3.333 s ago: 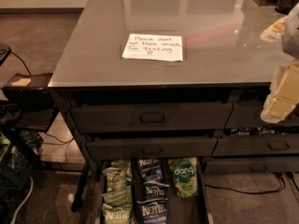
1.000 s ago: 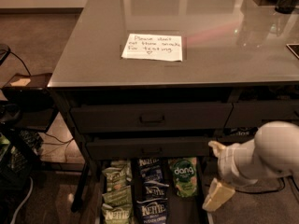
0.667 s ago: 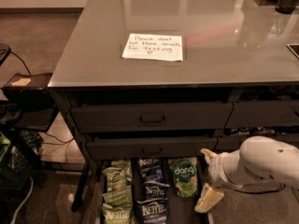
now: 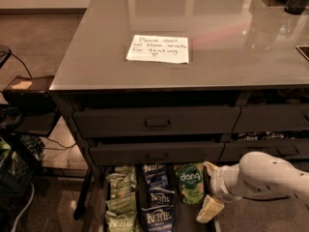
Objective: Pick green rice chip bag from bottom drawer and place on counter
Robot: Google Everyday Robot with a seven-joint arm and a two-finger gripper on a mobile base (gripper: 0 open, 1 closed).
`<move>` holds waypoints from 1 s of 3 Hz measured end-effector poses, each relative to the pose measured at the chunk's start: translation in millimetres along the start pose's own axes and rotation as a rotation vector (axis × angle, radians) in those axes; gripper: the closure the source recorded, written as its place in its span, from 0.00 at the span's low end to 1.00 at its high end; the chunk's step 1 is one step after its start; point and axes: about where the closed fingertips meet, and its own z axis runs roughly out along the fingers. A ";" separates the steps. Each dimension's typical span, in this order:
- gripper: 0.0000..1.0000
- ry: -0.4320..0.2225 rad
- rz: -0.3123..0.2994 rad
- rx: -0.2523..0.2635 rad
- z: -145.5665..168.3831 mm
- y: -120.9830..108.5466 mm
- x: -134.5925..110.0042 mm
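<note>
The green rice chip bag (image 4: 189, 182), bright green with white "dang" lettering, lies in the right column of the open bottom drawer (image 4: 138, 197). My gripper (image 4: 208, 189) is low at the drawer's right side, just right of the bag. Its cream fingers (image 4: 210, 209) are spread apart and hold nothing. One finger is near the bag's upper right corner and the other is below its lower right corner. The white arm reaches in from the right. The grey glossy counter (image 4: 231, 42) above bears a white handwritten note (image 4: 158, 49).
Olive-green Kettle bags (image 4: 119, 199) and dark blue Kettle bags (image 4: 157, 204) fill the drawer's left and middle columns. Two shut drawers with black handles (image 4: 157, 123) sit above it. More drawers (image 4: 270, 117) are at the right. A black cart (image 4: 26, 93) and cables stand at the left.
The arm came down from counter height at the right edge to the bottom drawer. Over the last second it has moved left, closer to the green bag.
</note>
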 end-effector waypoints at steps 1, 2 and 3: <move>0.00 0.030 -0.027 0.010 19.2 -5.4 13.1; 0.00 0.043 -0.092 0.033 87.6 -31.9 36.5; 0.00 0.024 -0.116 0.027 149.8 -42.2 56.1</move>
